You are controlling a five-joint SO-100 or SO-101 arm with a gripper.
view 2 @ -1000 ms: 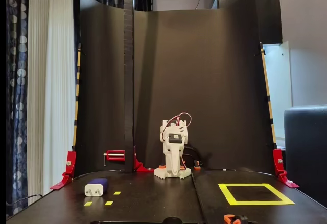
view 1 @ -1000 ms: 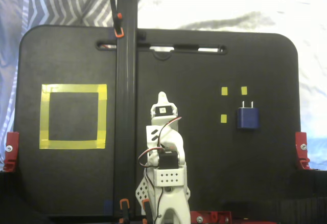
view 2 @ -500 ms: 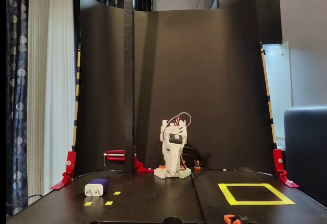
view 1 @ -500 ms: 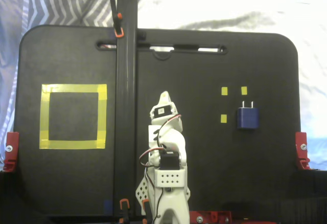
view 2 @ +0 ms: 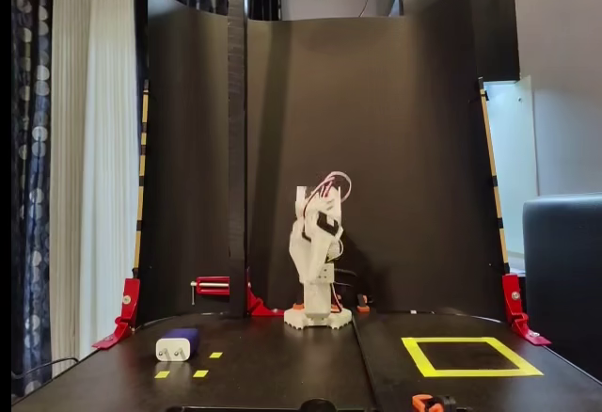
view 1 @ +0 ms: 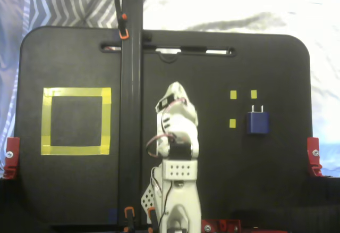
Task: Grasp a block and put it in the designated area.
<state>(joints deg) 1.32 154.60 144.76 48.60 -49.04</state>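
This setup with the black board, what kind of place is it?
Likely a home-made robot test bench in a living room: curtains behind, a black board clamped down, a small white arm, and a yellow-taped square.

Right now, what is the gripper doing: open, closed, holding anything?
Gripper: folded up over the arm's base, its jaws closed. It holds nothing; the block lies apart on the board.

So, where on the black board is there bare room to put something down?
Inside the yellow-taped square the board is bare, as is the strip between the arm and the small yellow tape squares. It is crowded by the blue block, right beside those squares.
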